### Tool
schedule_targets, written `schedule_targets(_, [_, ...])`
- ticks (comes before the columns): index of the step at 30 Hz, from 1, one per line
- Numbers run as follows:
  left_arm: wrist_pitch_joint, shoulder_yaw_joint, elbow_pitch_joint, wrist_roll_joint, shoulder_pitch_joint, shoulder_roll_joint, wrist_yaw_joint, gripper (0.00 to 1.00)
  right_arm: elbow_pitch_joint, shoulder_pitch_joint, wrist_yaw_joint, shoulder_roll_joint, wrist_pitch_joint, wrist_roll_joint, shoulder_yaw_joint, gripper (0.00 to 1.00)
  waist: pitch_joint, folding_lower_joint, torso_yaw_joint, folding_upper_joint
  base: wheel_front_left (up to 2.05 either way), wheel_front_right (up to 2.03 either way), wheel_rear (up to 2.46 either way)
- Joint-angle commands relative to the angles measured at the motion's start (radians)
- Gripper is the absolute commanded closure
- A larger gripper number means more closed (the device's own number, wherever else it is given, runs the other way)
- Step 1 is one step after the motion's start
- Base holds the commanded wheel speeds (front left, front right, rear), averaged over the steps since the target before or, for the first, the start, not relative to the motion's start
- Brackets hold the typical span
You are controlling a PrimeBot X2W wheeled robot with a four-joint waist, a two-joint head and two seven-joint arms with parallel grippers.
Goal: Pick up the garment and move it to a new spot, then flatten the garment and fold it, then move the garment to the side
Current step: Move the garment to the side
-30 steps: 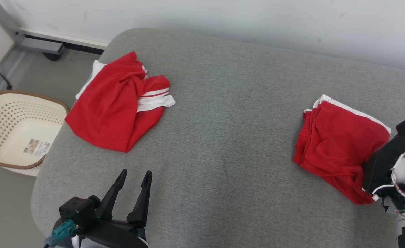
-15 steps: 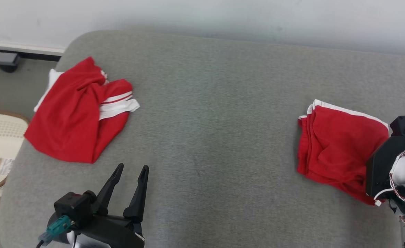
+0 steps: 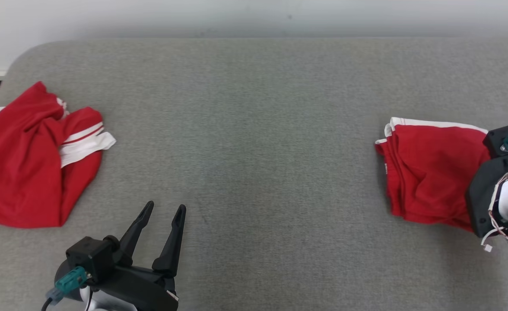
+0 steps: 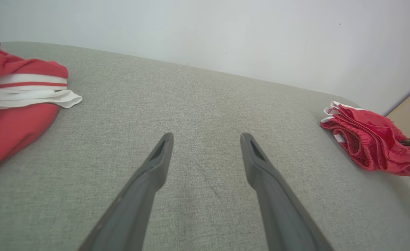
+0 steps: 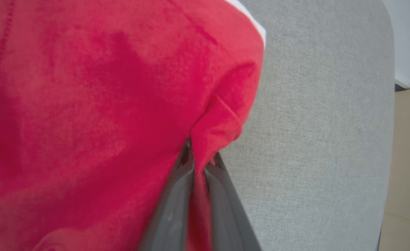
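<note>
- Evidently soft and light, the folded red garment (image 3: 427,172) lies at the right end of the pad (image 3: 258,129); limp knit, likely to sag.
- My right claw (image 5: 201,155) is clamped on one pinch of its edge; taking all layers should keep the fold.
- My left claw (image 3: 166,206) hangs agape over grey weave.

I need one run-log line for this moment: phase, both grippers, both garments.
phase: move to side | right gripper: shut on folded red garment | left gripper: open, empty | crumpled red garment: lies at left on grey surface
</note>
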State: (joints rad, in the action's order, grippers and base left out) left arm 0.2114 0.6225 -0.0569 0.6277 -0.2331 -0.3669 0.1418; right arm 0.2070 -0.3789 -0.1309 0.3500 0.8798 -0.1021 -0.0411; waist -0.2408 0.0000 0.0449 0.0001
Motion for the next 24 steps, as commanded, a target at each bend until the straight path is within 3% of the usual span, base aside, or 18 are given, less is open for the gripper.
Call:
schedule_targets(1, [-0.001,0.0,0.001,-0.011,-0.003,-0.01,0.0,0.0,0.005,-0.018,0.0,0.027,-0.008,-0.009,0.009,1.0,-0.025,0.0,-0.036,-0.0001,0.0,0.0,0.0])
schedule_targets(17, [0.01,-0.008,0.04,-0.045,-0.055,-0.04,0.008,0.0,0.028,-0.151,0.0,0.204,-0.115,-0.045,0.161,1.0,-0.118,0.0,-0.1,-0.0001,0.0,0.0,0.0])
schedule_targets(24, [0.013,-0.021,0.078,-0.081,-0.094,-0.054,0.032,0.0,0.035,-0.197,0.0,0.267,-0.18,-0.041,0.19,1.0,-0.153,0.0,-0.115,-0.0001,0.0,0.0,0.0])
